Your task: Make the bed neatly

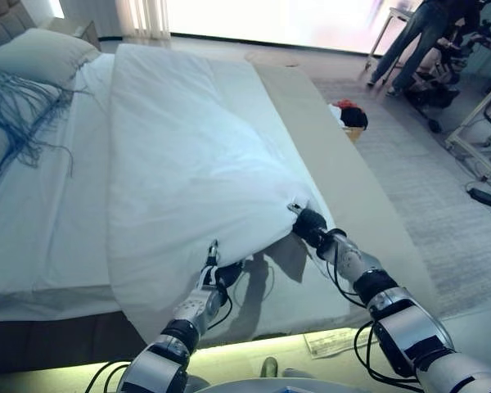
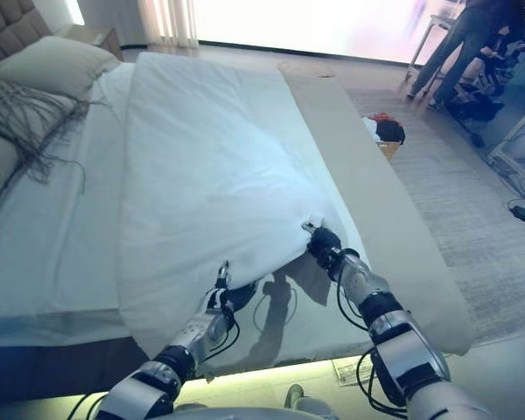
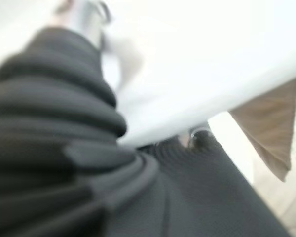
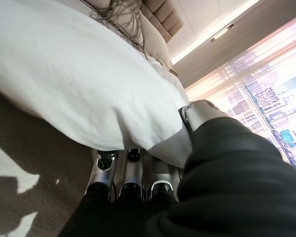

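White duvet: the large, soft white quilted duvet (image 1: 188,155) is lying across the centre of the frame, running from the top edge down to the lower middle, where its near hem is being lifted off the mattress.
Pillows: a pale rectangular pillow (image 1: 37,53) and a grey fringed throw (image 1: 16,102) are sitting at the upper left, by the tufted headboard (image 1: 0,24).
White sheet: the flat white sheet (image 1: 57,213) is showing bare at the left of the frame, beside the duvet's long edge.
Left hand: the left hand (image 1: 215,274) is reaching under the hem at lower centre; its fingers are hidden in the cloth, so I cannot tell whether they are closed.
Right hand: the right hand (image 2: 322,241), right of centre, is clamping the hem corner, fingers (image 4: 130,170) curled under the fabric and thumb on top.
Beige bed runner: the tan flat-woven runner (image 1: 335,180) is stretching along the right side of the duvet, partly under the raised hem.
Background: a small basket of clothes (image 1: 349,117) is standing on the grey carpet (image 1: 425,188), and a person (image 1: 413,41) is at the upper right.
Doing it well: both hands should probably be keeping level and pulling evenly toward the lower edge, so the hem lands straight and parallel to the mattress edge.
Watch-out: uneven pulling would likely be skewing the duvet toward the runner; a weak left grip could be dropping its corner.
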### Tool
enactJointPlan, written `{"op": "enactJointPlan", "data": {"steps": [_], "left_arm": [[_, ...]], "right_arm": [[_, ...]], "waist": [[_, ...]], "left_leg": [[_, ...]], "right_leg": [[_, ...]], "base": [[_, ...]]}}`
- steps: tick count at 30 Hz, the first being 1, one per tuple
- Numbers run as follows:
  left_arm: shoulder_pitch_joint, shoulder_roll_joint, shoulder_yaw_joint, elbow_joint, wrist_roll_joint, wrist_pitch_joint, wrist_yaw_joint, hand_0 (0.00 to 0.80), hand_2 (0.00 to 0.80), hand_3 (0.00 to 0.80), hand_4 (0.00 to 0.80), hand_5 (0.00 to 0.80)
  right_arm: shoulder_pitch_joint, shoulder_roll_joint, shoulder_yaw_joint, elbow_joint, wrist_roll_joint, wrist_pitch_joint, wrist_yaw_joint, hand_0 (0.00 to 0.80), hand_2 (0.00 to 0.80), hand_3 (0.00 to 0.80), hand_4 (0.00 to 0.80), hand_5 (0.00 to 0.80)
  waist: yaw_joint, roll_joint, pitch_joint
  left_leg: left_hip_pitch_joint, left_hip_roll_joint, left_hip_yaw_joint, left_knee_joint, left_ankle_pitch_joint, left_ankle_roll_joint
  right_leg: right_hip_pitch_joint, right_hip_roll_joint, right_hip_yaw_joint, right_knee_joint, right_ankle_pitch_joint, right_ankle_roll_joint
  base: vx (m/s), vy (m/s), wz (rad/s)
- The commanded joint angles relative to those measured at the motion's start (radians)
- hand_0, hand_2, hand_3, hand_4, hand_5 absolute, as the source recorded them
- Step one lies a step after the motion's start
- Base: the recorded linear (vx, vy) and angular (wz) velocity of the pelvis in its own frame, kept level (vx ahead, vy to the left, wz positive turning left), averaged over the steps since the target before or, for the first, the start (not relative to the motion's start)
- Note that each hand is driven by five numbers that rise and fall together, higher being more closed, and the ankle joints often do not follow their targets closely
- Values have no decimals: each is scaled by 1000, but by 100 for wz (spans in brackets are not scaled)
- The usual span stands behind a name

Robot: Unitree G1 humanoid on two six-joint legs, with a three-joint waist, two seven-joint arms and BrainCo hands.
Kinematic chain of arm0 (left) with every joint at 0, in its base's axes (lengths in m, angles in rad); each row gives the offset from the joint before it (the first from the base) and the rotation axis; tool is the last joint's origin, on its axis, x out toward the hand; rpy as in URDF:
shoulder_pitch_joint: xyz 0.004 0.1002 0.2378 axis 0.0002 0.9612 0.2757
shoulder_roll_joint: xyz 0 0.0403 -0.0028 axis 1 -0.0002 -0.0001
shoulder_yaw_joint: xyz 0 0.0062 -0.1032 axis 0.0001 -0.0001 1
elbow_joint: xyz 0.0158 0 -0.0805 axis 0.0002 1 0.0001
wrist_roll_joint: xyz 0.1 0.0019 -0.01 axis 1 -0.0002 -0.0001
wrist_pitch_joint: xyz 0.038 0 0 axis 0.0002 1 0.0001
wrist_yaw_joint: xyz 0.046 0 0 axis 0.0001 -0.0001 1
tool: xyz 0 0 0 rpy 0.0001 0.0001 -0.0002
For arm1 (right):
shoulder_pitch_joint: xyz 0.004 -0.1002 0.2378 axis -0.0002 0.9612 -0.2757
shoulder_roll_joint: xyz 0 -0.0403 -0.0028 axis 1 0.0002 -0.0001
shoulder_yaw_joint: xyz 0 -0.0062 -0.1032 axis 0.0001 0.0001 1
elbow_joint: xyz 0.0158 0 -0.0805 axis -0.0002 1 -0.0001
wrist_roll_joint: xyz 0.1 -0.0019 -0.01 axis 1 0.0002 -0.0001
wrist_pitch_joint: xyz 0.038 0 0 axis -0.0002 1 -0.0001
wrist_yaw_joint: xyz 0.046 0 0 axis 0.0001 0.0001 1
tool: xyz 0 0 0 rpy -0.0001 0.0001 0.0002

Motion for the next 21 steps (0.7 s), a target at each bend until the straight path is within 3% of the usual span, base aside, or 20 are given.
{"op": "enactJointPlan", "data": {"steps": [1,10,11,12,17,21], "left_arm": [[-69,-21,12,-7,-26,-20,-50,800,800,800,800,800],[-29,7,66,-7,-26,-48,-44,800,800,800,800,800],[-24,11,74,-7,-26,-54,-42,800,800,800,800,800],[-20,16,82,-4,-26,-58,-43,800,800,800,800,800],[3,60,140,6,18,-86,-43,800,800,800,800,800],[32,111,229,18,86,-85,-64,800,800,800,800,800]], "right_arm": [[-80,-40,-45,-5,0,-49,44,800,800,800,800,800],[-42,-63,-64,-4,-29,-21,27,800,800,800,800,800],[-33,-67,-68,-3,-43,-16,26,659,659,659,659,659],[-26,-70,-71,-2,-58,-9,21,0,0,0,0,0],[24,-87,-76,8,-105,77,68,0,0,0,0,0],[135,-78,-75,25,-139,120,141,0,0,0,0,0]], "waist": [[20,-5,-27],[40,4,-31],[42,5,-31],[43,5,-33],[45,8,-40],[40,17,-48]], "left_leg": [[-37,15,-33,-11,51,15],[-27,3,-53,-24,54,15],[-25,0,-55,-27,53,16],[-24,-2,-56,-29,53,17],[-19,-13,-62,-40,52,21],[-22,-28,-72,-50,54,31]], "right_leg": [[51,-79,-45,51,-76,86],[65,-92,-74,50,-76,92],[67,-94,-76,49,-76,93],[69,-96,-77,48,-76,94],[77,-102,-85,37,-73,96],[73,-110,-82,32,-68,98]], "base": [[4,75,11],[3,66,9],[-1,60,14],[-2,61,13],[-20,65,4],[-65,87,3]]}}
